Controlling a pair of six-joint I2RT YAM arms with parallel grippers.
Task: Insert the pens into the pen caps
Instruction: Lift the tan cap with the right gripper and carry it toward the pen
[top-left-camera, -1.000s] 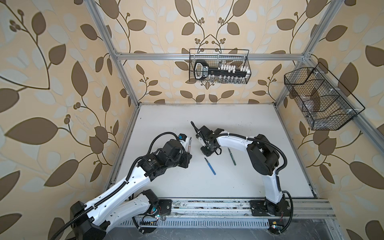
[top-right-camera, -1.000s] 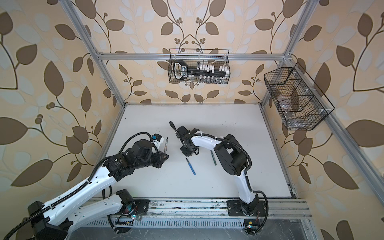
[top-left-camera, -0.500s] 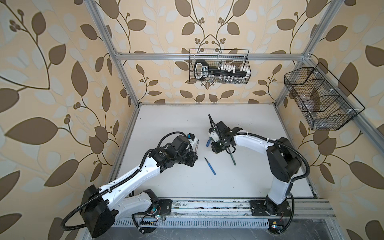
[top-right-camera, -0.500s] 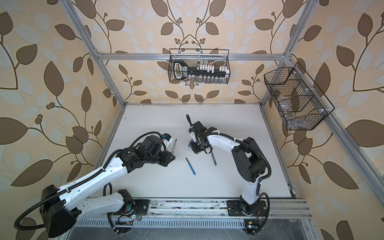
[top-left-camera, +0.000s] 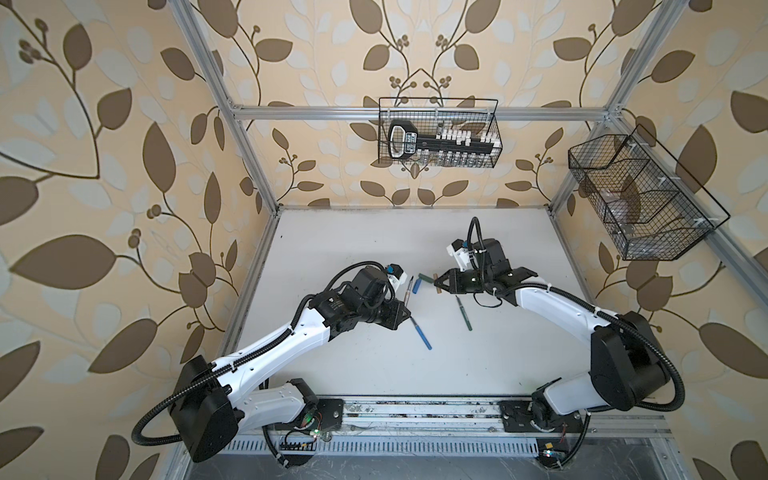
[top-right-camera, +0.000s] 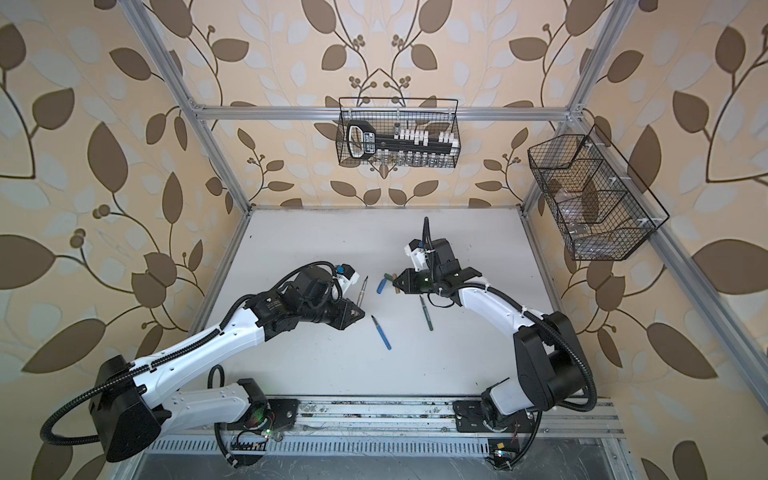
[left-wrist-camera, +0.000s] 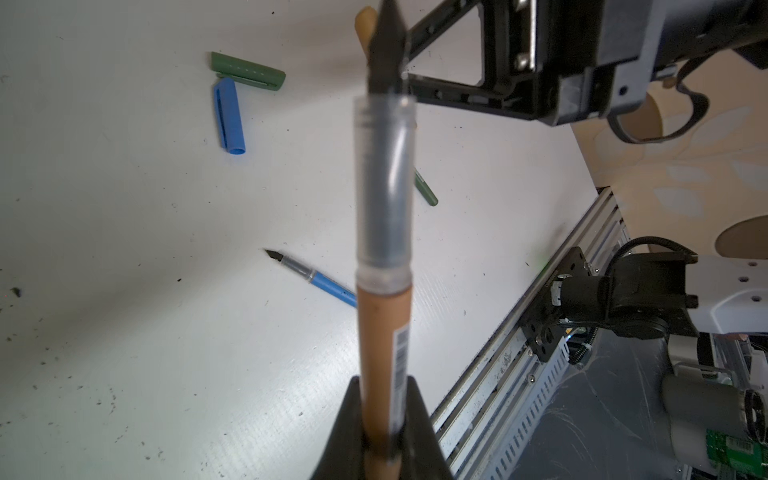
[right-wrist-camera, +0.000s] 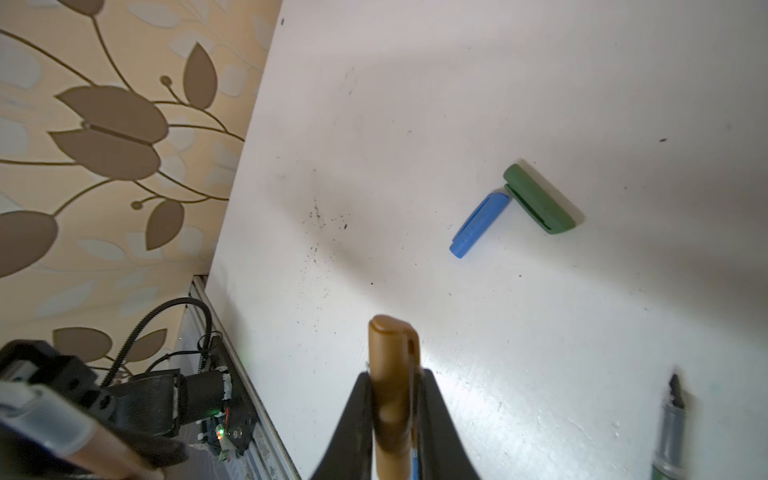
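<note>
Tight grips — left gripper (left-wrist-camera: 384, 382) on orange-brown pen (left-wrist-camera: 384, 324), right gripper (right-wrist-camera: 395, 374) on orange-brown cap (right-wrist-camera: 392, 345); back basket (top-left-camera: 440, 99): vials (top-left-camera: 457, 158), perhaps.

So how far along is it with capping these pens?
None capped yet. In hand: left gripper holds the orange-brown pen, right gripper holds the orange-brown cap, not yet joined. Remaining: the blue pen and green pen lie bare on the table, blue cap and green cap loose nearby.
</note>
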